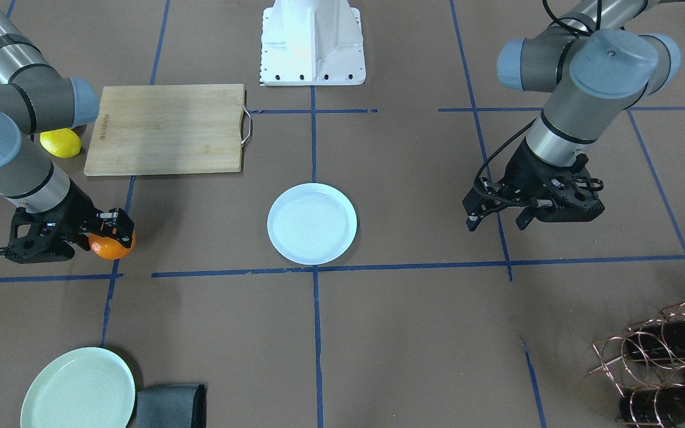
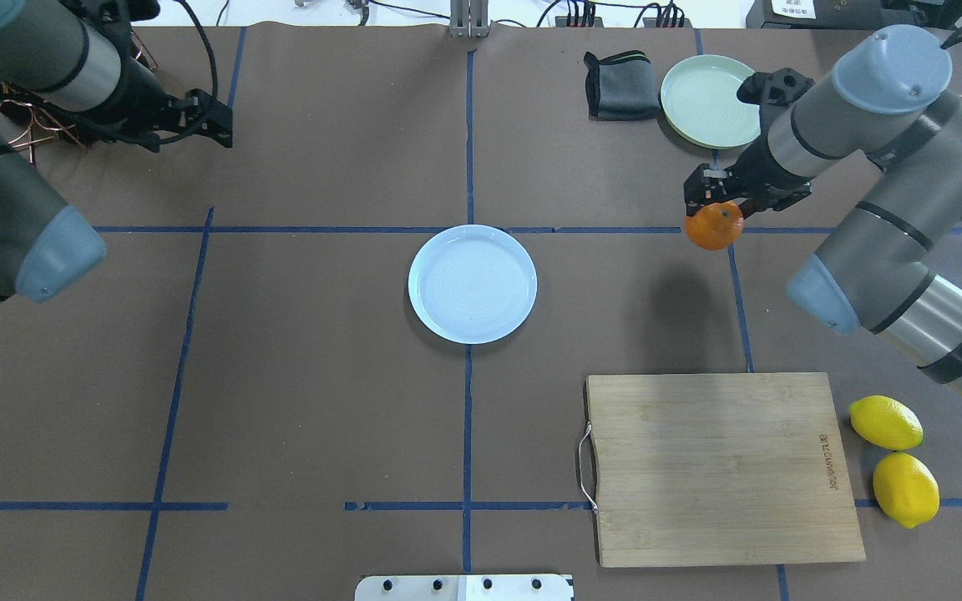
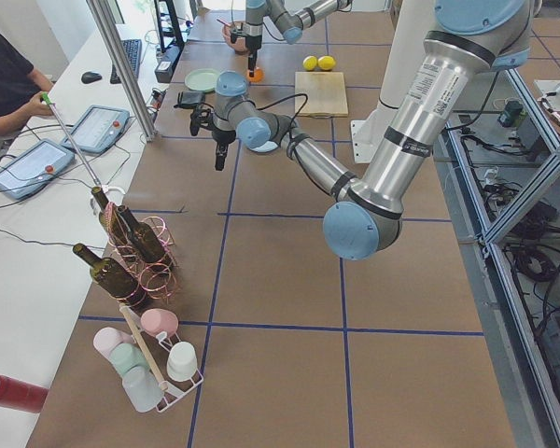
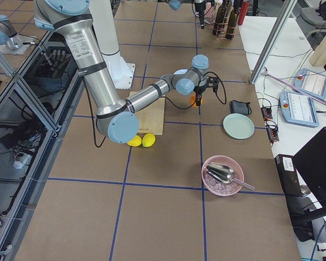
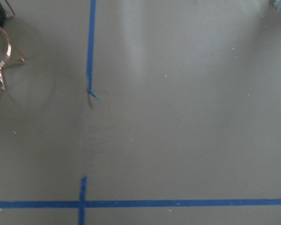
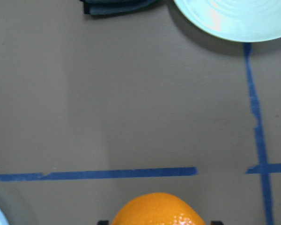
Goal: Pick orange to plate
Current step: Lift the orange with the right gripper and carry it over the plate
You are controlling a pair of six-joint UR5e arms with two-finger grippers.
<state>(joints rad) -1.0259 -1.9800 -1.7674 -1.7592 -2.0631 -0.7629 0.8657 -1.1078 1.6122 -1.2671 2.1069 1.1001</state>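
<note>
Front-facing view. Faint burned-in lettering along short edge of cutting board, too small to read. Orange clenched in right claw at view's left, over a blue tape line. Plate at middle of worktop, well apart from orange, only open brown paper between the two. Left claw spread wide, holding nothing, beyond plate on the other side. One lemon half hidden behind right arm, beside board. Mint-green plate and folded grey cloth at near edge. Copper wire rack at opposite near corner.

Overhead view. Board lettering seen sideways near its lemon-side edge, not legible either. Orange right under claw tips, stem dimple up. Dark shadow on paper apart from fruit, toward board. Two lemons side by side, just beside board. Open paper on every side of plate.

Left side view. Wine bottles in wire rack, cup stand at near end. Orange a small dot under far arm.

Right side view. Orange under near arm's claw, right of board. Pink bowl with metal scoop near worktop edge.

Left wrist view. Paper, tape cross, bit of copper wire at corner.

Right wrist view. Top of orange at bottom edge, between two dark bits of claw. Mint-green plate and cloth along top. Sliver of pale plate at lower left corner.
</note>
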